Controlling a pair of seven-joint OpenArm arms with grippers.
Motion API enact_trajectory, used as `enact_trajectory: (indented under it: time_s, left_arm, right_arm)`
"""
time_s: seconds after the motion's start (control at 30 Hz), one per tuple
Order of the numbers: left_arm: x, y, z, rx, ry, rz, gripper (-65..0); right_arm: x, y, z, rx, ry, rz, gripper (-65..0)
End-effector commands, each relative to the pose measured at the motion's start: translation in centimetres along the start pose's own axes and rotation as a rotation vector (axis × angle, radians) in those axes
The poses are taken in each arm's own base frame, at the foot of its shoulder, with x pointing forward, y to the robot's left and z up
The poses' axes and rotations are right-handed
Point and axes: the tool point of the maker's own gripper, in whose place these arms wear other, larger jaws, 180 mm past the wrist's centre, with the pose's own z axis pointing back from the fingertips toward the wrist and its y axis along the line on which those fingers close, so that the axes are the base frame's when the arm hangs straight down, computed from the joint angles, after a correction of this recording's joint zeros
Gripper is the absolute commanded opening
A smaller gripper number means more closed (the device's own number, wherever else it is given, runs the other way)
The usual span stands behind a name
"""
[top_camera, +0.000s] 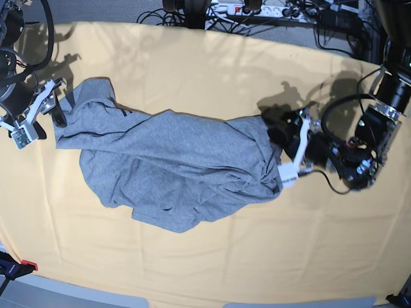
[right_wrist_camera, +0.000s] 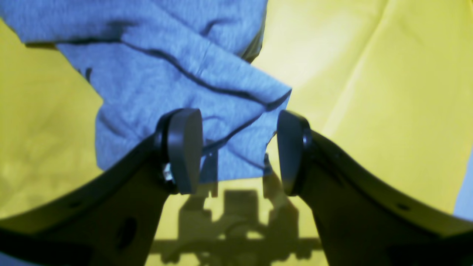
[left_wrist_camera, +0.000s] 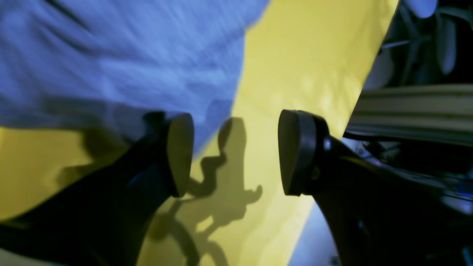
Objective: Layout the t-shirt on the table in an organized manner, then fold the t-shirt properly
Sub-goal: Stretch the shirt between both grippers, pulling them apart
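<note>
The grey t-shirt [top_camera: 173, 167] lies crumpled across the middle of the yellow-clothed table [top_camera: 192, 256], with a sleeve stretched toward the left. My right gripper [top_camera: 50, 119] stands open at that sleeve's end. In the right wrist view the sleeve corner [right_wrist_camera: 166, 74] lies just under and between the spread fingers of the right gripper [right_wrist_camera: 238, 151], free of them. My left gripper [top_camera: 277, 154] is open at the shirt's right edge. The left wrist view shows the left gripper [left_wrist_camera: 236, 153] with bare table cloth [left_wrist_camera: 303, 55] between the pads and the shirt [left_wrist_camera: 111, 55] behind one finger.
Cables and a power strip [top_camera: 250, 9] lie beyond the table's far edge. The table's edge [left_wrist_camera: 354, 107] runs close to the left gripper, with dark equipment past it. A small red object [top_camera: 29, 264] sits off the front left corner.
</note>
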Motion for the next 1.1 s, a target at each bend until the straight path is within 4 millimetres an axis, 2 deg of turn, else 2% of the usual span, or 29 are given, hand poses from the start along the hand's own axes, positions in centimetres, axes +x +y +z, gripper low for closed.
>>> enact_trajectory:
  time_s: [0.0,0.07,0.1,0.17,0.27,0.3,0.33,0.4,0.43,0.6,0.8,0.97,1.07]
  left_arm:
    - [1.1,-0.5,0.7,-0.004,-0.035,-0.03,-28.2]
    - [0.5,-1.0,0.0,-0.017,-0.023,-0.032,-28.2]
    - [-0.2,-0.6,-0.2,0.007,0.009,-0.034,-28.2]
    - [-1.6,0.8,-0.5,0.087,0.063,-0.04,-28.2]
    - [-1.2,3.2,-1.0,0.226,0.017,-0.087,-29.2]
    - [-1.2,3.9,-1.1,0.263,0.017,-0.107,-32.9]
    - [-1.2,4.3,-1.2,0.291,0.022,-0.124,-39.8]
    - [-1.3,4.9,-1.3,0.324,0.048,-0.147,-60.5]
    - [-1.3,5.0,-1.4,0.329,0.054,-0.153,-65.0]
    - [-0.1,3.7,-1.1,0.286,0.039,-0.167,-65.0]
    - [3.3,1.5,0.0,0.211,-0.038,-0.208,-65.0]
    - [3.6,1.4,0.2,0.215,-0.034,-0.218,-65.0]
    - [3.6,1.4,0.2,0.215,-0.035,-0.218,-65.0]
  right_arm:
    - [1.3,-0.5,0.5,-0.012,-0.04,0.026,-30.7]
    - [1.3,-0.5,0.5,-0.012,-0.041,0.026,-30.7]
    - [1.3,-0.5,0.5,-0.012,-0.041,0.026,-30.7]
    - [1.3,-0.5,0.5,-0.012,-0.041,0.026,-30.7]
    - [1.4,-0.5,0.5,-0.013,-0.044,0.026,-30.7]
    - [1.5,-0.6,0.5,-0.013,-0.045,0.027,-30.7]
    - [1.5,-0.5,0.5,-0.013,-0.046,0.027,-30.7]
    - [1.4,-0.5,0.5,-0.013,-0.045,0.027,-30.7]
    - [1.4,-0.5,0.5,-0.011,-0.045,0.031,-30.7]
    - [2.1,-0.8,0.1,-0.006,-0.115,0.014,-30.7]
    - [0.6,-3.7,-1.8,-0.038,-0.106,-0.092,-30.7]
    - [-1.2,-4.7,-4.1,0.044,-0.115,-0.266,-30.7]
    - [-1.2,-5.8,-5.0,0.047,-0.11,-0.318,-30.7]
